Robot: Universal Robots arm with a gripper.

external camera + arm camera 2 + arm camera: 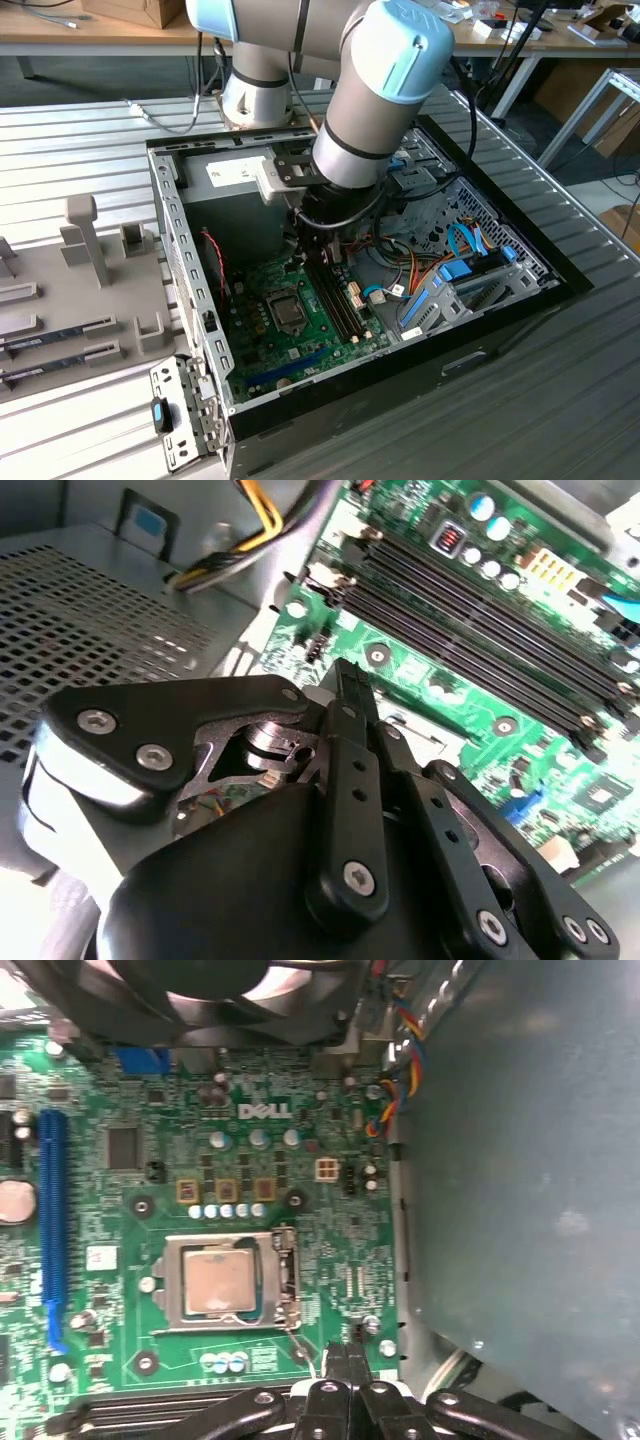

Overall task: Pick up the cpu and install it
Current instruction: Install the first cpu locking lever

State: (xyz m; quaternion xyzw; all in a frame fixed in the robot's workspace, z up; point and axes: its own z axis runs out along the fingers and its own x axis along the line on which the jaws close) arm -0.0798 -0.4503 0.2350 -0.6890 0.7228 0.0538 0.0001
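Note:
In the first wrist view the cpu (220, 1282), a silvery-grey square, lies flat inside the metal-framed socket (170, 1285) on the green board (120, 1210). My gripper (346, 1360) hangs above the board just beside the socket's corner, its two black fingers pressed together with nothing between them. The second wrist view shows the same shut fingertips (350, 685) over the board near the black memory slots (480, 630). Seen from the exterior view, the gripper (322, 248) sits low inside the open computer case, slightly behind the socket (288, 313).
A black fan (240, 1000) and coloured cables (400, 1090) border the board. The metal case wall (520, 1210) stands close beside the gripper. Blue drive brackets and wires (450, 270) fill the case on the exterior view's right. A grey tray (70, 300) holds memory sticks outside the case.

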